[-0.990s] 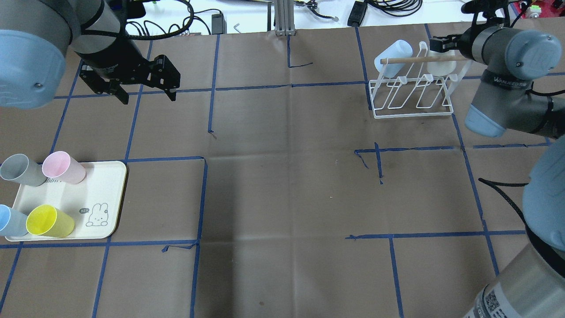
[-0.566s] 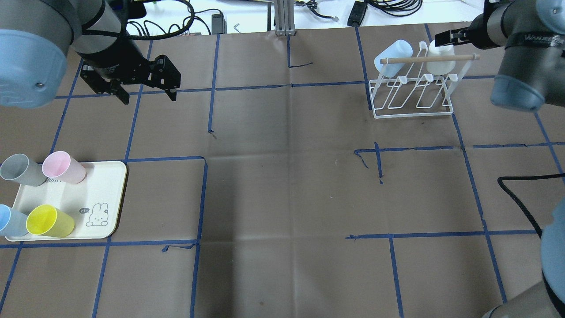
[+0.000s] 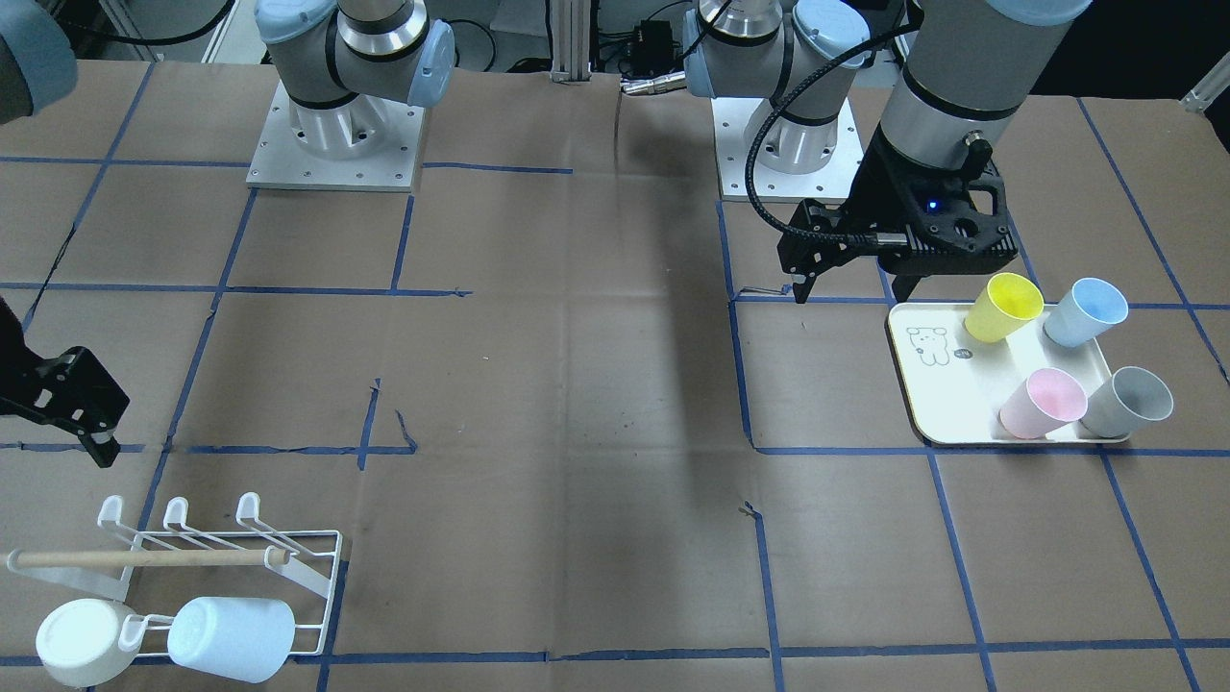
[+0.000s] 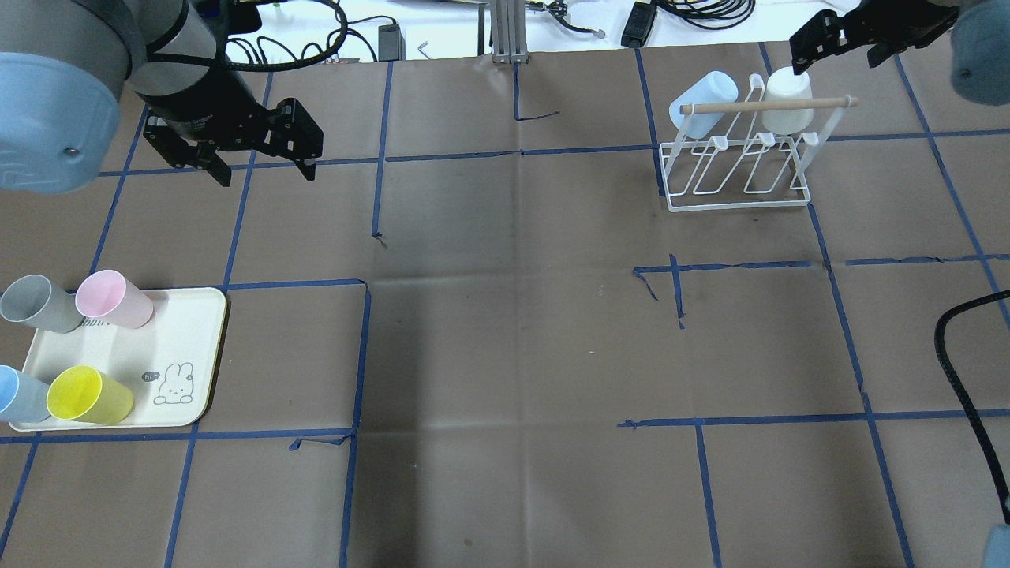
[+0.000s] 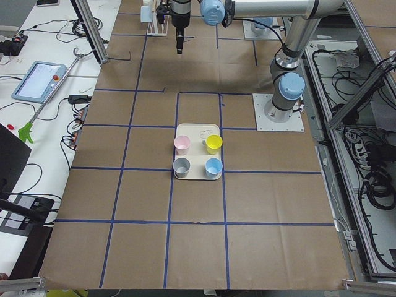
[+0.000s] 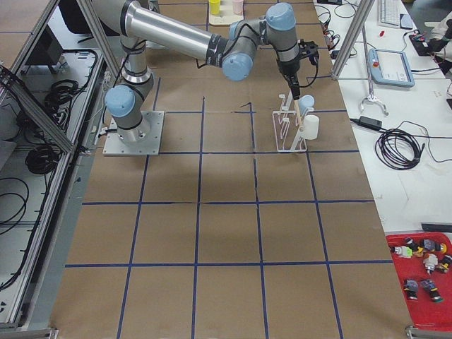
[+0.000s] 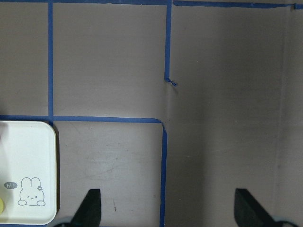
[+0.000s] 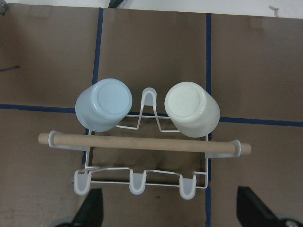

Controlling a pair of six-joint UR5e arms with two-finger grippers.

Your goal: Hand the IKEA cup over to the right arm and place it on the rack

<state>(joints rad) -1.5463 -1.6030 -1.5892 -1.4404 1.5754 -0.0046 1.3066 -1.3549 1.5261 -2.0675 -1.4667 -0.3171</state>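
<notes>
The white wire rack [image 4: 738, 170] with a wooden dowel stands at the far right and holds an upturned pale blue cup [image 4: 705, 99] and a cream cup [image 4: 789, 106]. My right gripper [image 4: 840, 51] is open and empty, above and behind the rack. Its wrist view looks down on the rack [image 8: 142, 142], the blue cup [image 8: 104, 105] and the cream cup [image 8: 191, 109]. My left gripper [image 4: 266, 177] is open and empty at the far left, beyond the cream tray [image 4: 189, 339]. On the tray stand a grey cup [image 4: 35, 302], pink cup [image 4: 114, 298], blue cup [image 4: 20, 394] and yellow cup [image 4: 87, 394].
Brown paper with blue tape lines covers the table [image 4: 513, 331]. A thick black cable [image 4: 959, 379] hangs in at the right edge. Cables and a metal post [image 4: 509, 31] lie past the far edge. The arm bases [image 3: 332, 144] sit on the robot's side.
My right gripper has drawn back from the cream cup on the rack, up and toward the far right corner. The left arm has not moved.
</notes>
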